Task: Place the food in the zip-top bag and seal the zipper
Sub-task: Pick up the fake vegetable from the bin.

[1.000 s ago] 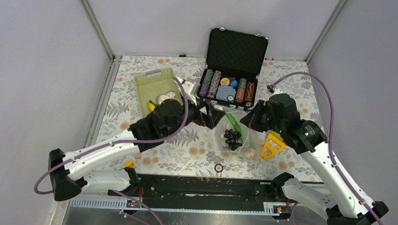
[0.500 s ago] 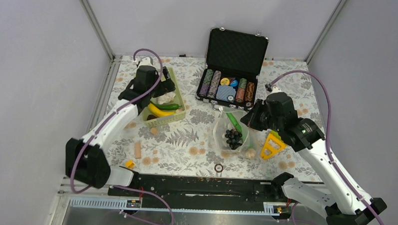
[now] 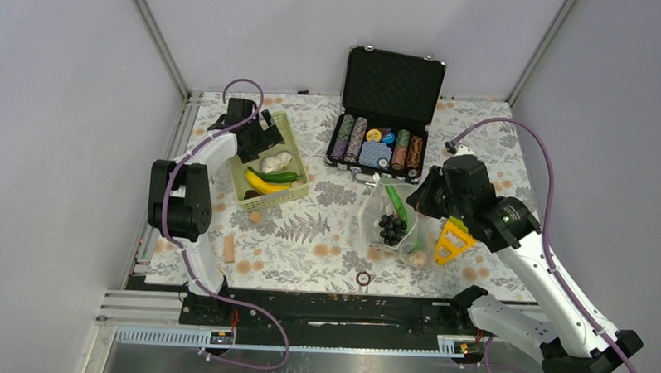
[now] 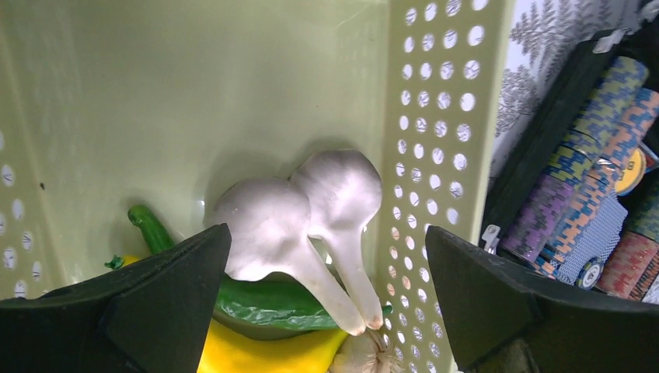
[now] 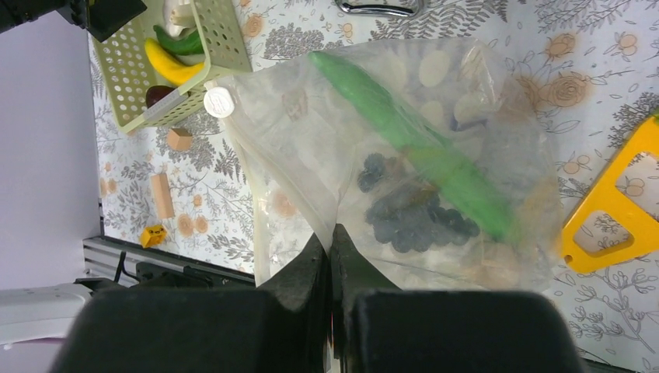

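Observation:
The zip-top bag (image 3: 392, 228) lies crumpled at mid-table. It holds a green cucumber (image 5: 412, 148), a dark grape bunch (image 5: 412, 217) and a garlic bulb (image 3: 418, 257). My right gripper (image 5: 332, 233) is shut on the bag's edge, next to the pale zipper strip (image 5: 254, 225). My left gripper (image 4: 330, 311) hangs open inside the green basket (image 4: 435, 155). Two white mushrooms lie between its black fingers (image 4: 155, 303), over a green pepper (image 4: 272, 303) and a yellow banana (image 4: 264, 350). From above, the left gripper (image 3: 261, 144) sits over the basket's far end.
An open black case of poker chips (image 3: 378, 147) stands behind the bag. A yellow triangular tool (image 3: 453, 240) lies right of the bag, under the right arm. Small wooden blocks (image 3: 229, 249) and a ring (image 3: 363, 278) lie near the front. Grey walls close three sides.
My left arm has swung from the bag's mouth at mid-table back left to the basket, jaws open. The right gripper has kept its hold; the bag shifted slightly.

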`<control>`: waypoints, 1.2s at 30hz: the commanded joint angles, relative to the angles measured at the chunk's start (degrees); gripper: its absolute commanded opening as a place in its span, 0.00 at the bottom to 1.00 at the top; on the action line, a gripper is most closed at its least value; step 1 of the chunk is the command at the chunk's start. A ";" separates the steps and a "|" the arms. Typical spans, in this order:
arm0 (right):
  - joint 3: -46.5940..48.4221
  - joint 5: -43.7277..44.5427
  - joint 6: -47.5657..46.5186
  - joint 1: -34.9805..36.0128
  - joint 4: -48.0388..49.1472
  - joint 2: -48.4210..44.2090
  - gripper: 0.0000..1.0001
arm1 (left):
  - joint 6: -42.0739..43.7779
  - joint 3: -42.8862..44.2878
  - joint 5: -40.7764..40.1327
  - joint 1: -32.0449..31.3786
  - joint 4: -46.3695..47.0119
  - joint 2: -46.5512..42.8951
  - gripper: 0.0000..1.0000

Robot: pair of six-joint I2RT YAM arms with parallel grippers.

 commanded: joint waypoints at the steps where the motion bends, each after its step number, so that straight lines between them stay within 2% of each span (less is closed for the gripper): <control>1: 0.18 2.11 -0.48 -0.56 -0.19 -1.14 0.00 | -2.56 5.63 0.08 0.06 -4.47 3.13 0.99; 4: 0.04 2.96 -0.88 -0.61 -0.30 -1.52 0.00 | -3.48 8.35 -2.27 0.08 -8.64 6.25 0.99; 8: -0.29 3.06 -0.92 -0.68 -0.37 -1.66 0.00 | -5.71 8.83 -1.63 0.10 -9.52 8.52 0.98; 18: -0.68 3.87 -0.87 -0.80 0.07 -2.24 0.00 | -5.50 9.68 -1.38 -0.01 -11.80 12.94 0.87; 27: -0.69 3.87 -1.03 -0.81 0.32 -2.82 0.00 | -0.17 9.23 7.78 -0.08 -10.19 12.47 0.81; 36: -1.02 4.51 -1.31 -0.85 0.31 -3.29 0.00 | 3.29 5.42 4.53 -0.03 -11.07 7.19 0.80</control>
